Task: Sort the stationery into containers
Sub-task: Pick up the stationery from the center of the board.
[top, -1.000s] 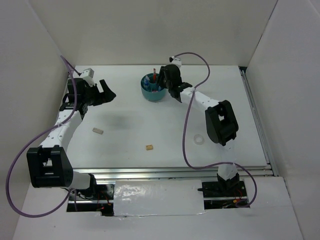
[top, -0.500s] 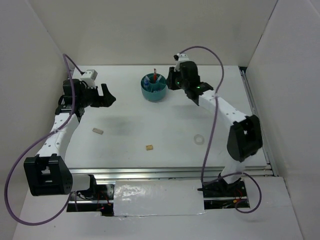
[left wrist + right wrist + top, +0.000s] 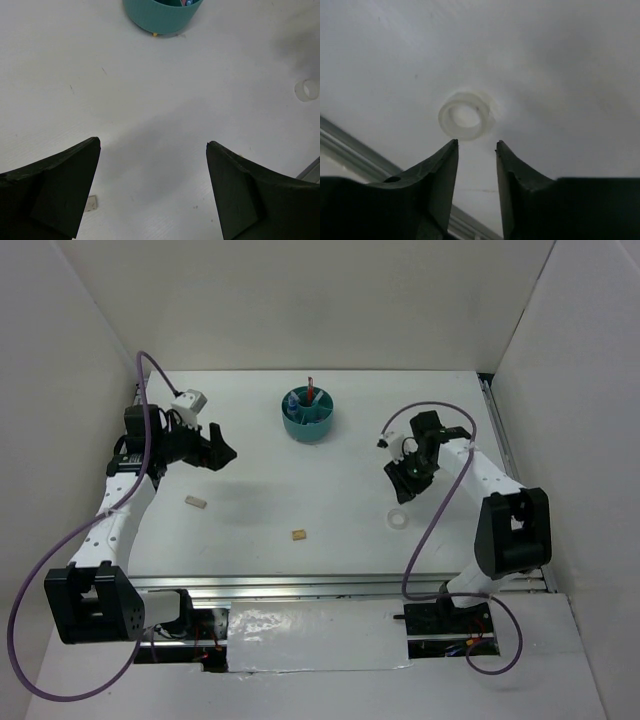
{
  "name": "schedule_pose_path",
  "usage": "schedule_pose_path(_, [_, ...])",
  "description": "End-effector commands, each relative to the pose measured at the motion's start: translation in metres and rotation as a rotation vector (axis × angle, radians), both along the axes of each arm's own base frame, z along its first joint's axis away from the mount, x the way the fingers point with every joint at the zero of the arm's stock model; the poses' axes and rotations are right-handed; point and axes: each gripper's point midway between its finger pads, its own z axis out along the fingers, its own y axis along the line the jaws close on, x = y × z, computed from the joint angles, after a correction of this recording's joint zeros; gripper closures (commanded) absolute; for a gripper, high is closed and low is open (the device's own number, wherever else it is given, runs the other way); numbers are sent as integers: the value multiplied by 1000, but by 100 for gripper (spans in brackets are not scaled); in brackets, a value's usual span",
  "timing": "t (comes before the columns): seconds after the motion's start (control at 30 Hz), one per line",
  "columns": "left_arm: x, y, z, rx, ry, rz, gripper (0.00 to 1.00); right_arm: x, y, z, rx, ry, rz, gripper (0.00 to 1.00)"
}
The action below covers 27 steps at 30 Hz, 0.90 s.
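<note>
The teal organiser [image 3: 308, 416] stands at the back middle, with pens and erasers upright in it; its wall also shows in the left wrist view [image 3: 162, 12]. The clear tape ring [image 3: 398, 519] lies flat on the table at the right. My right gripper [image 3: 399, 478] hovers just behind it, jaws a little apart and empty; in the right wrist view the tape ring [image 3: 466, 116] lies just beyond my right gripper [image 3: 476, 144]. Two tan blocks [image 3: 195, 502] [image 3: 299, 535] lie on the table. My left gripper [image 3: 221, 445] is open wide and empty above the table at the left.
White walls enclose the table on the left, back and right. A metal rail [image 3: 350, 585] runs along the near edge. In the left wrist view the tape ring [image 3: 306, 90] sits at the far right and a tan block [image 3: 91, 202] near the left finger.
My right arm has swung away from the organiser, toward the near right, and now hangs just behind the tape ring. My left gripper has shifted slightly toward the near side.
</note>
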Motion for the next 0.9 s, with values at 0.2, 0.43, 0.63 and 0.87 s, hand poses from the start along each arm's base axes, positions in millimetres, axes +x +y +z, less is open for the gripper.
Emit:
schedule_pose_path(0.2, [-13, -5, 1, -4, -14, -39, 1, -54, -7, -16, -5, 125, 109, 0])
schedule_pose_path(0.43, [-13, -6, 2, -21, -5, -30, 1, -62, 0, -38, -58, 130, 82, 0])
schedule_pose_path(0.63, [-11, -6, 4, -26, -5, -32, 1, -38, -9, -50, -150, 78, 9, 0])
schedule_pose_path(0.87, [-10, -5, 4, -24, -4, -28, 1, -30, -8, -52, -246, 117, 26, 8])
